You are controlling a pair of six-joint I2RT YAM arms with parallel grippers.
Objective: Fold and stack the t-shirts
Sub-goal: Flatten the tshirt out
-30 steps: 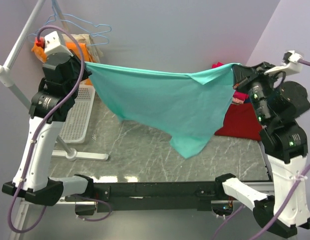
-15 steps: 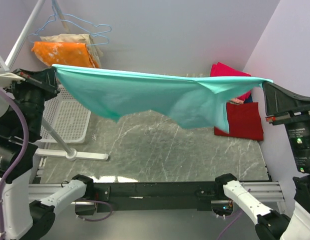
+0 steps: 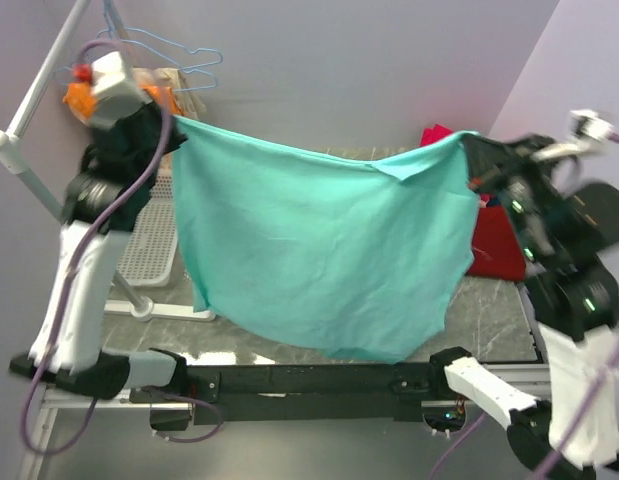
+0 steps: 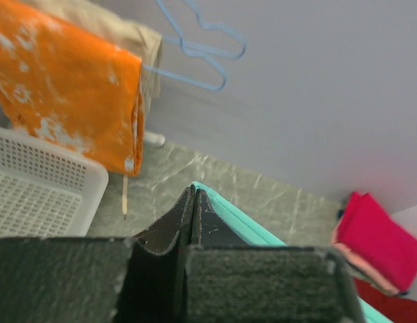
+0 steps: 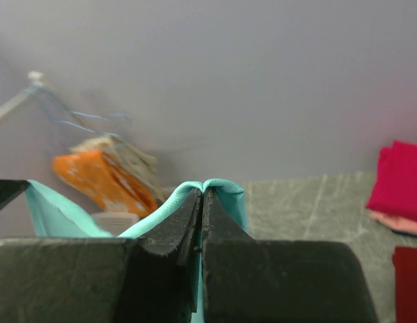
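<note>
A teal t-shirt [image 3: 319,250] hangs spread in the air between both arms, its lower edge reaching down over the table's near edge. My left gripper [image 3: 171,118] is shut on its upper left corner, and the teal edge [image 4: 225,214] shows at the tips. My right gripper [image 3: 467,138] is shut on the upper right corner, with teal cloth [image 5: 221,188] bulging over the tips. At the back right lie a magenta-pink t-shirt [image 4: 376,235] on a salmon one [image 5: 397,222], with a dark red t-shirt [image 3: 494,245] in front of them.
An orange white-blotched cloth [image 4: 67,87] and a beige cloth [image 4: 127,40] hang on a rack at the back left with blue hangers [image 4: 201,47]. A white basket [image 4: 33,188] stands below them. The rack's white pole [image 3: 29,100] slants past my left arm. The marble table [image 4: 195,175] shows underneath.
Both arms swung wide apart, stretching the teal t-shirt taut, then came back in. The shirt now hangs full and flat, much lower than a second ago.
</note>
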